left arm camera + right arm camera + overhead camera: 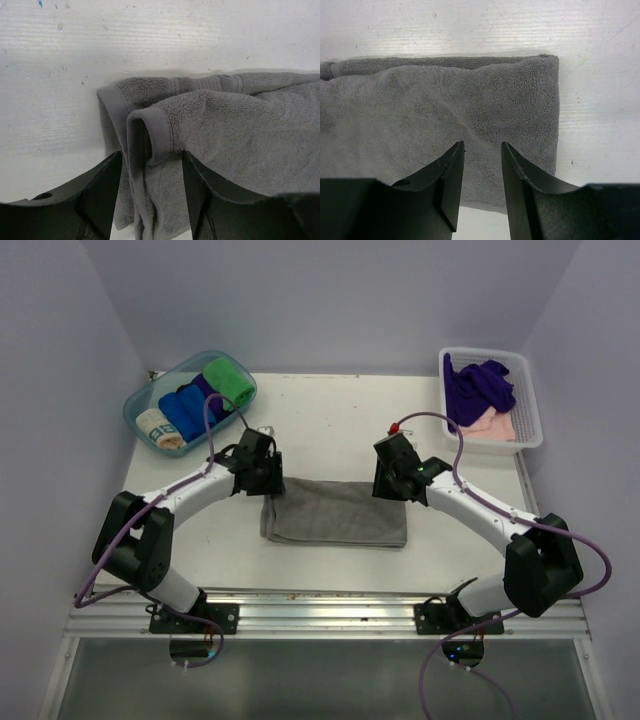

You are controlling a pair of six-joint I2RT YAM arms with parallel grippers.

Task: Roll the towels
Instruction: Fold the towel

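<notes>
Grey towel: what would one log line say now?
grey towel: folded flat, unrolled | left claw: astride its curled corner | right claw: open above other end

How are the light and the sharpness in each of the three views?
Top external view: soft even light, the grey towel sharp. Left wrist view: the table glares near white, the towel's pile is crisp, the left claw is dark with little detail. Right wrist view: the same glare, the right claw almost black.

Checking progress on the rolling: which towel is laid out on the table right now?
The grey towel, folded flat on the table; the purple towel and pink towel lie bunched in the white basket.
</notes>
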